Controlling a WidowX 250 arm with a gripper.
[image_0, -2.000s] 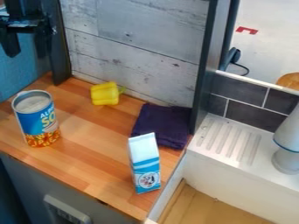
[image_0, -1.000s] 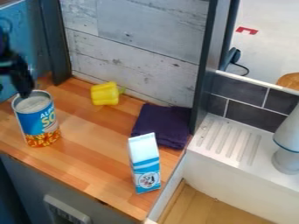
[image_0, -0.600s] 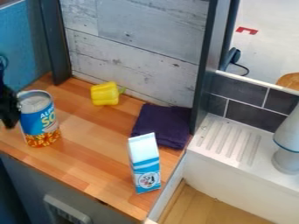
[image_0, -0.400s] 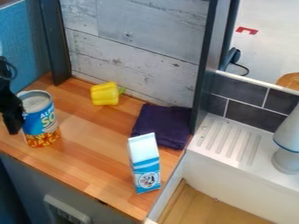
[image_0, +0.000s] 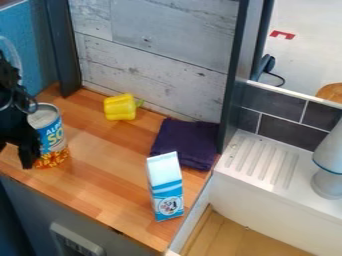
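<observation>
at the left edge, the black gripper (image_0: 23, 148) is beside the upright can (image_0: 53, 141), partly covering it; how its jaws stand, i cannot tell. the can sits on the counter (image_0: 100, 170), seemingly unlifted. rightward: yellow pepper (image_0: 120, 107), upright carton (image_0: 165, 187), folded dark cloth (image_0: 186, 142).

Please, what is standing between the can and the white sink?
In the camera view, a blue-and-white carton stands between the can and the white sink, upright on the wooden counter.
</observation>
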